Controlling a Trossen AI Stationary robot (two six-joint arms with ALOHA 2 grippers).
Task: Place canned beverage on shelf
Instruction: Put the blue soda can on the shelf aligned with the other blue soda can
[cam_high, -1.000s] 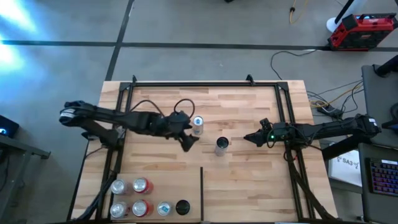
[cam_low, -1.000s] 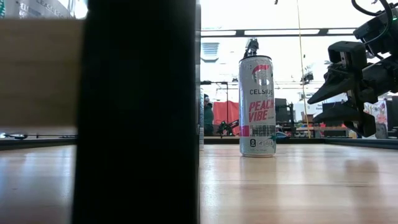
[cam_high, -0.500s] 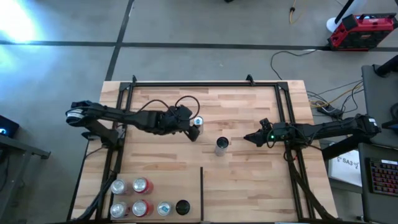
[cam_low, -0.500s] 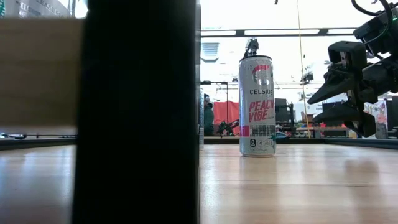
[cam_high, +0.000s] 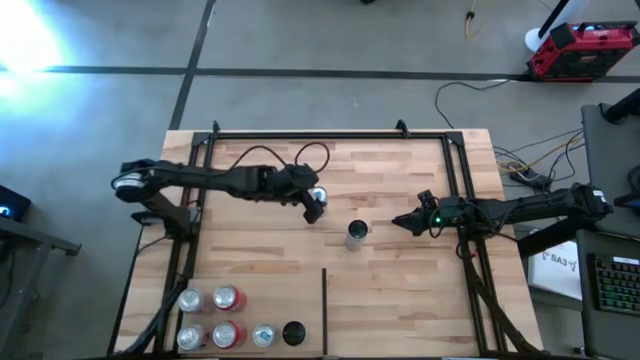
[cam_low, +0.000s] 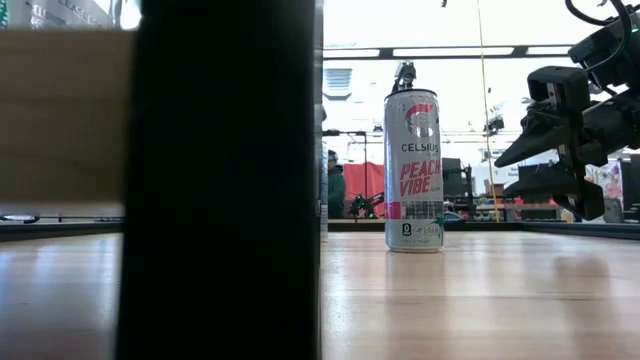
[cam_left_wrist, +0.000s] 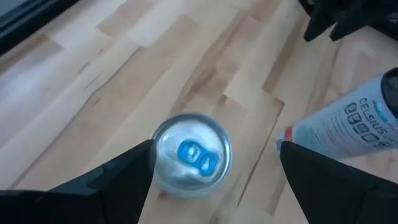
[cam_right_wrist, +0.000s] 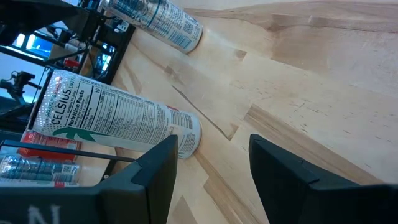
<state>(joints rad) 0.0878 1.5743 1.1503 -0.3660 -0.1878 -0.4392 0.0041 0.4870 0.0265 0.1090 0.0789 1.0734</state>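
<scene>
The left gripper (cam_high: 314, 204) hangs over a blue-tabbed can (cam_left_wrist: 191, 152), fingers spread either side, not touching it; that can stands on the table (cam_high: 400, 290); a white can (cam_high: 357, 235) stands just beside it; beyond that, the right gripper (cam_high: 397, 221), fingers partly open.

A tall white Celsius can (cam_low: 413, 170) stands upright on the wooden table (cam_low: 470, 300), just right of centre. At nine o'clock a broad black post (cam_low: 220, 180) blocks much of the scene. At three o'clock the right gripper (cam_low: 510, 172) hangs above the boards, apart from the can. A person (cam_low: 334, 190) stands far behind.
</scene>
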